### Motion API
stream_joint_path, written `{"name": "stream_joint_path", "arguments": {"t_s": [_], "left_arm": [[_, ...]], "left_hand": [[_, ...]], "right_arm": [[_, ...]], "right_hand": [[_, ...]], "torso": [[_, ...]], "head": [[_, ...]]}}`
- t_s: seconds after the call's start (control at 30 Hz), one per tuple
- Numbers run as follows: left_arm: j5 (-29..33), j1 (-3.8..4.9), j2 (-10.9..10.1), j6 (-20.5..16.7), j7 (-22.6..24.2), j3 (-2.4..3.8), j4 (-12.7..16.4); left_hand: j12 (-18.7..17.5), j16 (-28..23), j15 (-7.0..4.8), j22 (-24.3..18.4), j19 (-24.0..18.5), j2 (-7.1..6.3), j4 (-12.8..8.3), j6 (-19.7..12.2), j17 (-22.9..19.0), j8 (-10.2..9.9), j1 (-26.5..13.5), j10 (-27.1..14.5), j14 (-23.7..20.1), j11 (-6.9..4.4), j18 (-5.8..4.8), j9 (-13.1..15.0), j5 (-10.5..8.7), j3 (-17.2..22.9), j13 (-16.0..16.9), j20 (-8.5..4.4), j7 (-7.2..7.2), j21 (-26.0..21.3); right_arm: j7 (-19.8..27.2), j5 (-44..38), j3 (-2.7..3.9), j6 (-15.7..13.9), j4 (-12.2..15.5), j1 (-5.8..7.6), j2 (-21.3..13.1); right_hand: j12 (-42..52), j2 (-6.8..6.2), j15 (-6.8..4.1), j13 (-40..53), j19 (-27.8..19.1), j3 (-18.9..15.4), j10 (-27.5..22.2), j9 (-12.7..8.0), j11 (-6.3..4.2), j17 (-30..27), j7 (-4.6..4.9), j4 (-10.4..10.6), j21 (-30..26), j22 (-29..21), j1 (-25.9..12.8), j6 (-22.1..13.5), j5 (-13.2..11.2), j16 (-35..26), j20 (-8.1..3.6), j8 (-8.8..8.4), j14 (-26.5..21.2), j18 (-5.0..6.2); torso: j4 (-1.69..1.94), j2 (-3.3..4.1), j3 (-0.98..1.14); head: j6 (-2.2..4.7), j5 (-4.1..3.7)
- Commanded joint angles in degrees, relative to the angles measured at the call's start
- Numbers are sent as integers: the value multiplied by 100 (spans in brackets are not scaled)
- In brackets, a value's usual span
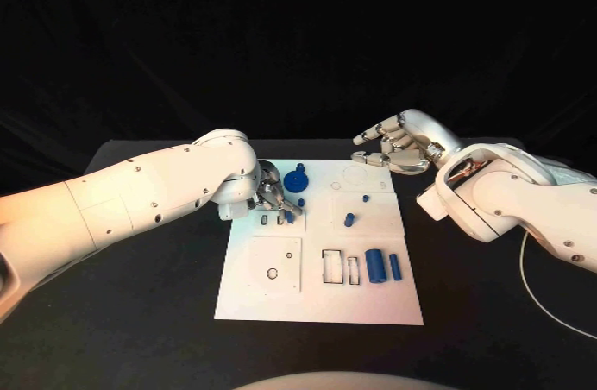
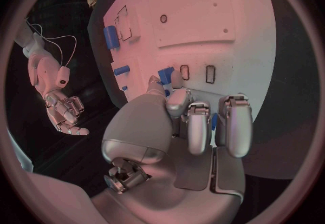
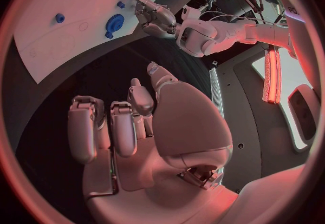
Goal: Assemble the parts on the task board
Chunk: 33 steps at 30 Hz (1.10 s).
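Observation:
The white task board lies mid-table. My left hand rests over its back left part, next to two empty slots. Its thumb and a finger reach for a small blue part standing in line with those slots. A round blue part sits just behind the hand. My right hand hovers above the board's back right corner, fingers loosely bent and apart, holding nothing. Two small blue pegs stand mid-board. A thick blue cylinder and a thin one lie at the front right.
An outlined rectangular recess lies left of the thick cylinder. A square plate with an oval hole takes up the board's front left. Black table surrounds the board. A thin cable runs along the table at the right.

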Motion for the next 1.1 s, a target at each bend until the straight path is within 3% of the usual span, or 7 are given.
{"name": "stream_joint_path", "arguments": {"t_s": [0.03, 0.3, 0.4, 0.5, 0.83, 0.97, 1.1], "left_arm": [[25, 6, 24, 173, -420, 1, -12], [9, 7, 37, 233, -429, 1, -26], [13, 7, 34, 217, -429, 1, -17], [46, 7, 27, 207, -425, 1, -2], [203, 5, -138, -3, -386, 4, 209], [222, 5, -263, -83, -377, 5, 337], [200, 5, -361, -187, -373, 5, 442]], "left_hand": [[34, 17, -36, 987, 383, -4, -7, -51, 1506, 35, 68, 46, 602, -4, -62, 13, -5, 52, 6, -41, -8, 35], [12, 17, -57, 994, 382, 84, -266, -139, 1506, 62, 509, 30, 602, -33, -62, 63, 8, 402, -5, -54, -41, 36], [-47, 17, -91, 983, 375, 227, -548, -254, 1506, -2, 991, -22, 602, -66, -58, 45, 291, 817, -43, -81, -73, 27], [-183, 17, -90, 930, 350, 195, -743, -358, 1506, -84, 1294, -127, 602, -52, -46, 12, 632, 1221, -153, -96, -43, -9], [-429, 17, -4, 887, 322, -948, -784, -351, 1506, -40, 575, -140, 602, 3, -34, 106, 707, 4074, -389, -2, 79, -57], [-429, 17, -5, 888, 323, -1000, -796, -351, 1506, -22, 508, -133, 602, -2, -34, 122, 701, 4221, -391, 1, 86, -58], [-408, 17, -3, 913, 333, -1212, -962, -371, 1506, 91, 119, -93, 602, 30, -36, 227, 668, 4865, -382, -9, 53, -50]], "right_arm": [[-33, -90, -1, 129, -1, 0, 11], [-40, -92, -4, 145, 2, 0, 16], [-44, -92, -5, 156, 1, 0, 16], [-47, -92, -6, 165, 0, 0, 16], [-55, -89, -13, 203, -17, -1, 27], [-54, -73, -15, 208, -25, -1, 26], [-50, -57, -18, 210, -34, -1, 32]], "right_hand": [[-12, 1, 16, -7, -43, 5, -27, 9, -13, 989, 11, 37, -26, -7, 8, 36, 19, -37, -5, 33, 481, 22], [-12, 1, 16, -7, -43, 5, -27, 9, -13, 989, 11, 37, -26, -6, 8, 36, 19, -37, -5, 33, 481, 22], [-12, 1, 16, -7, -43, 5, -27, 9, -13, 989, 11, 37, -26, -6, 8, 36, 19, -37, -5, 33, 481, 22], [-12, 1, 16, -7, -43, 5, -27, 9, -13, 989, 11, 37, -26, -6, 8, 36, 19, -37, -5, 33, 481, 22], [-8, 4, 16, -7, -48, -1, -26, 9, -13, 977, 10, 50, -33, -19, -4, 42, 30, -45, -5, 34, 478, 24], [-14, 2, 15, -12, -48, -5, -29, 9, -13, 976, 10, 56, -33, -17, -10, 44, 31, -46, -6, 35, 477, 24], [-10, 0, 15, -11, -50, -12, -28, 9, -13, 973, 9, 63, -36, -22, -17, 47, 28, -49, -6, 35, 476, 25]], "torso": [[6, 0, 0], [3, -2, -1], [2, -1, -2], [0, 0, -1], [6, 0, 2], [15, -2, 4], [17, -2, 5]], "head": [[-7, -8], [-19, -4], [-26, -2], [-32, 0], [-71, -14], [-76, -19], [-81, -6]]}}
